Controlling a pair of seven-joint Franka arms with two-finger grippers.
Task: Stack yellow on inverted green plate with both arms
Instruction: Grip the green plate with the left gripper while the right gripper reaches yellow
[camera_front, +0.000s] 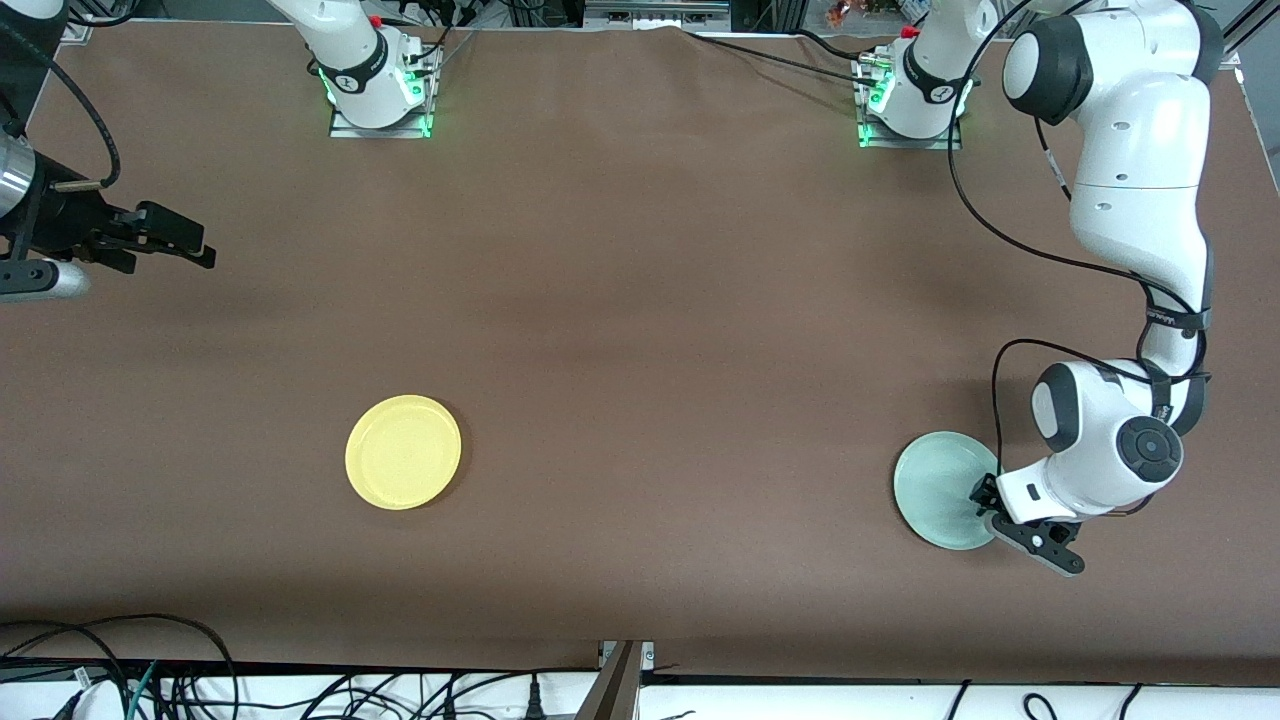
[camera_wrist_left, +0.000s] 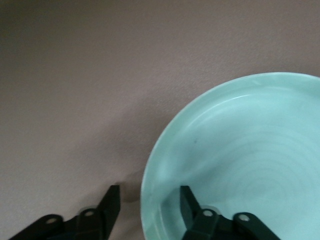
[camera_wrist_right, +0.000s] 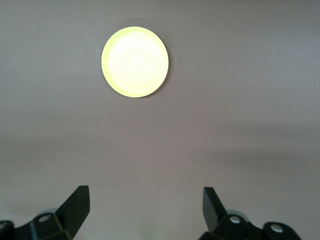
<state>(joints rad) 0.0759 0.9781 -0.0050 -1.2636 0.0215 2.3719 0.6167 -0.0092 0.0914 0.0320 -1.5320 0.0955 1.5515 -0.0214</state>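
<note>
So the left gripper (camera_front: 990, 510) sits low at the green plate (camera_front: 938, 490), fingers (camera_wrist_left: 192, 210) spread astride its rim. Right gripper (camera_front: 165, 240) waits up high, wide open, well apart from the yellow plate (camera_front: 403, 452).

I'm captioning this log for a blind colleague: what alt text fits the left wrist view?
The left gripper is open, its fingers straddling the rim of the pale green plate, one finger inside the plate and one outside over the brown table. The plate sits right side up, its hollow showing.
</note>
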